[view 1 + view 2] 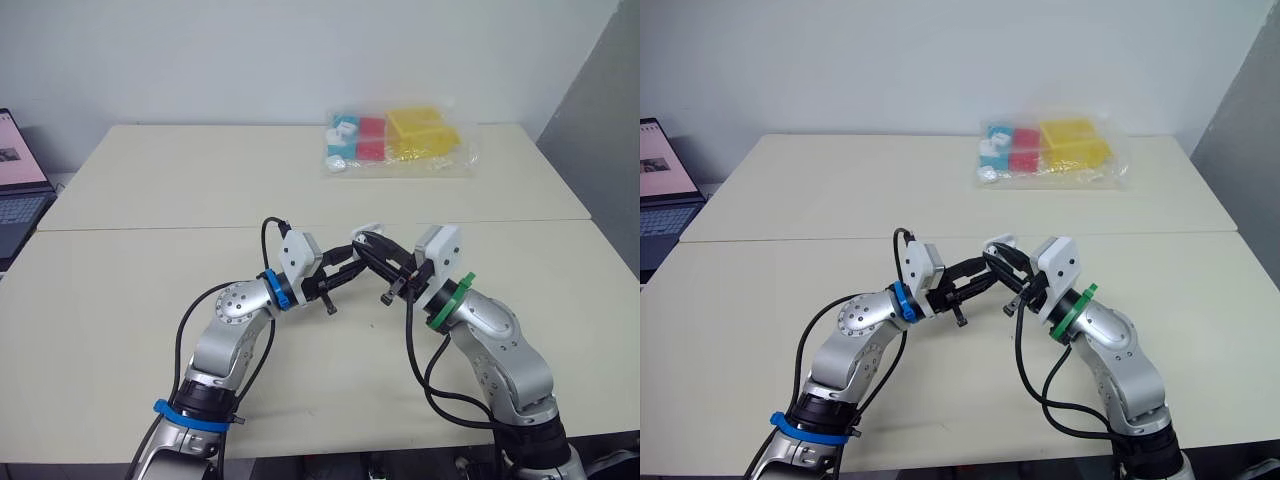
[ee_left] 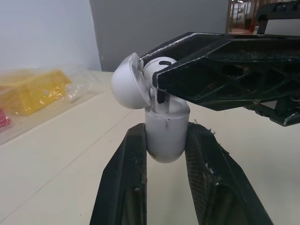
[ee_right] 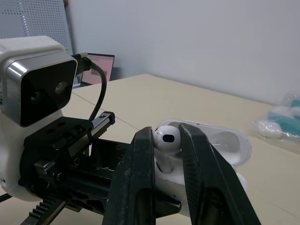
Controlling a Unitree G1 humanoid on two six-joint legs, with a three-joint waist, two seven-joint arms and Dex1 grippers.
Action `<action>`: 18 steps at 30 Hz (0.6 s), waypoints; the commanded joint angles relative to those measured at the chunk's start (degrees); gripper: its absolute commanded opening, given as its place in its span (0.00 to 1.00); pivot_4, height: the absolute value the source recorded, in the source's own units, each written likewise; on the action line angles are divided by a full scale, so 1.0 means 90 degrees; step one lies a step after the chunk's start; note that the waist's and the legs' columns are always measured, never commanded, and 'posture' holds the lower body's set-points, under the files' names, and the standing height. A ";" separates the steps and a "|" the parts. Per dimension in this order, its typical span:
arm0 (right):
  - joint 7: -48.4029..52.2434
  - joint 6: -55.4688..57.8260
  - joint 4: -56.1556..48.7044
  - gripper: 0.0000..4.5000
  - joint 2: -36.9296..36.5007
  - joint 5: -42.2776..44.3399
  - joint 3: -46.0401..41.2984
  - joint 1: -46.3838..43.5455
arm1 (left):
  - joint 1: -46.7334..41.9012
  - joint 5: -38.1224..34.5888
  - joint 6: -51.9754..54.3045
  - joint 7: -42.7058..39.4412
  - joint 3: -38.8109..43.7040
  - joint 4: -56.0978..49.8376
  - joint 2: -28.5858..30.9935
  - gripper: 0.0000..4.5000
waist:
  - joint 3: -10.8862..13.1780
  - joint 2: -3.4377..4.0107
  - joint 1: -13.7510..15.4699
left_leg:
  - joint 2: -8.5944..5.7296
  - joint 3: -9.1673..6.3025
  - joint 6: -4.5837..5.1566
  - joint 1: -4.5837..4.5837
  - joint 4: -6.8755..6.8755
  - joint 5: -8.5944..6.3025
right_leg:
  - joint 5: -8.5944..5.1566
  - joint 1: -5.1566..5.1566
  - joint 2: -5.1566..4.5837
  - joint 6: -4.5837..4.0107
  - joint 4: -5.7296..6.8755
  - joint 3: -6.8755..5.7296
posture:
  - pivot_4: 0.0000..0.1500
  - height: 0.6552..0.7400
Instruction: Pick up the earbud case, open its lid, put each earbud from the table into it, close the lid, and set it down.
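Earbud case (image 2: 167,145): count 1. It is sitting upright between the two fingers of the left claw (image 2: 166,129), which is gripping it by the lower body, one finger on each side. The case is hanging clear above the counter (image 1: 150,200), not touching it.

Lid (image 2: 127,86): it is standing open, tipped back on its hinge on the side away from the right claw.

Earbud (image 2: 157,64): count 1 that I can make out. The right claw (image 3: 166,136) is pinching its rounded head between both fingertips. The stem is pointing down into the open mouth of the case. The bud is riding at the rim, head above the body; whether it is fully seated I cannot tell. Whether a second bud is lying inside the case I cannot tell either.

Claws: count 2, both narrowed onto a load. They are meeting tip to tip, the right one crossing just over the left one's fingertips.

Surroundings: 1 clear plastic bag (image 1: 400,140) is lying well beyond both claws, on the far part of the counter, slightly to the right claw's side. It is holding yellow, red and teal boxes. 1 laptop (image 1: 20,190) is standing open far out past the left claw.
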 commanded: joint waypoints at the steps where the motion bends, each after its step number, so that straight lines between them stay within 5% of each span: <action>1: -0.0081 0.0129 -0.0167 0.16 -0.0051 0.0080 0.0004 0.0041 | -0.0100 -0.0135 -0.0092 0.0009 0.0088 -0.0408 -0.0021 0.17 | 0.0000 0.0000 0.0000 | 0.0000 0.0000 0.0000 0.0000 0.0000 0.0000 | 0.0000 0.0000 0.0000 0.0000 0.0000 0.0000 | 1.00 1.00; 12: -0.0307 0.0127 -0.0262 0.96 -0.0124 -0.0030 -0.0015 -0.0078 | -0.0060 -0.0144 -0.0084 0.0021 0.0078 -0.0461 -0.0006 0.17 | 0.0000 0.0000 0.0003 | -0.0001 0.0000 0.0000 0.0000 0.0001 0.0000 | 0.0000 0.0000 -0.0001 0.0000 0.0000 0.0000 | 1.00 1.00; 18: -0.0291 0.0201 -0.0514 1.00 -0.0263 0.0085 -0.0057 -0.0049 | -0.0044 -0.0128 -0.0066 0.0039 0.0082 -0.0461 -0.0015 0.17 | 0.0000 0.0000 0.0003 | 0.0000 -0.0001 0.0000 0.0000 -0.0001 0.0000 | 0.0000 -0.0001 0.0000 0.0000 -0.0001 -0.0002 | 1.00 1.00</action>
